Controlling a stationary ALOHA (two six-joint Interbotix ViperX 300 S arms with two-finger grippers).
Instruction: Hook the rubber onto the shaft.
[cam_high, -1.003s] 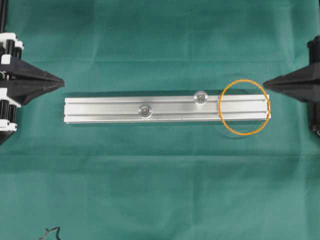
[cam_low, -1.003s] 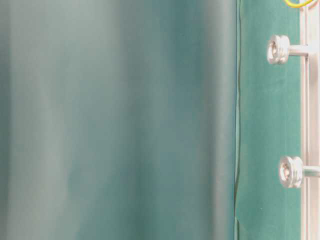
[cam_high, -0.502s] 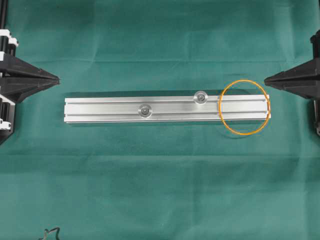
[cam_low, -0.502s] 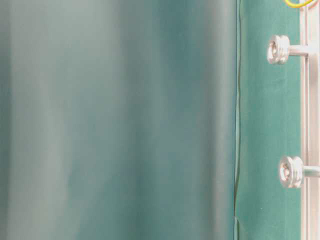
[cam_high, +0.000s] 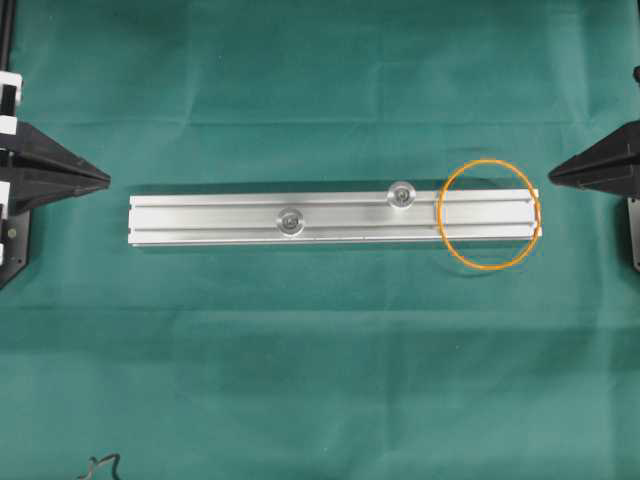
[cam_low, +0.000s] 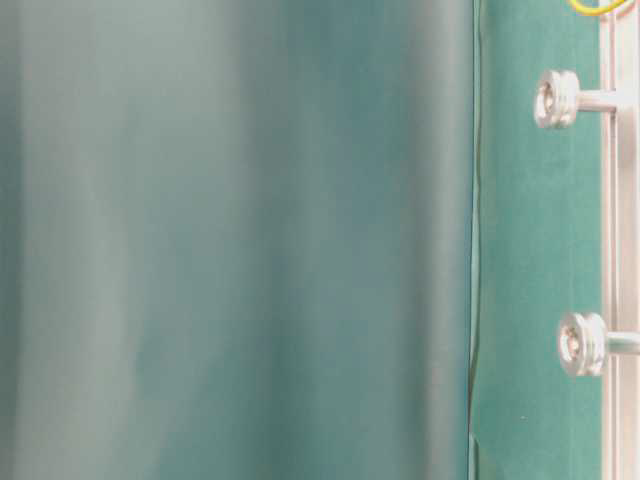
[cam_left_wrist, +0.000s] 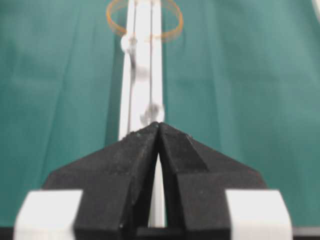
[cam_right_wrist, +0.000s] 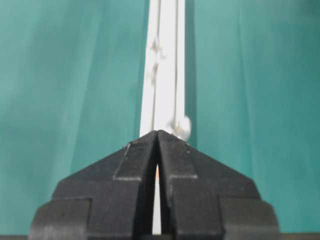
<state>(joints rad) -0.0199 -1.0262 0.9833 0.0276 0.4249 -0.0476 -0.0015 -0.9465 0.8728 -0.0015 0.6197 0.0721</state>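
Two shafts stand on the silver rail (cam_high: 335, 219): one shaft (cam_high: 291, 221) near mid-frame, the other shaft (cam_high: 401, 194) to its right, and the table-level view alone shows them side-on as flanged pegs. Overhead, the rubber (cam_high: 489, 214) lies looped across the rail's right end, hooked on neither. The wrist views and the overhead view show the left pincer (cam_left_wrist: 159, 125) and right pincer (cam_right_wrist: 158, 133) with tips pressed together, empty.

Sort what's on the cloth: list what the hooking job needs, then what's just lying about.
Needed:
orange rubber band, draped across the rail's end
two shafts standing on the rail
silver rail
left gripper and right gripper, jaws together

Lying about:
small dark scrap at the cloth's near edge
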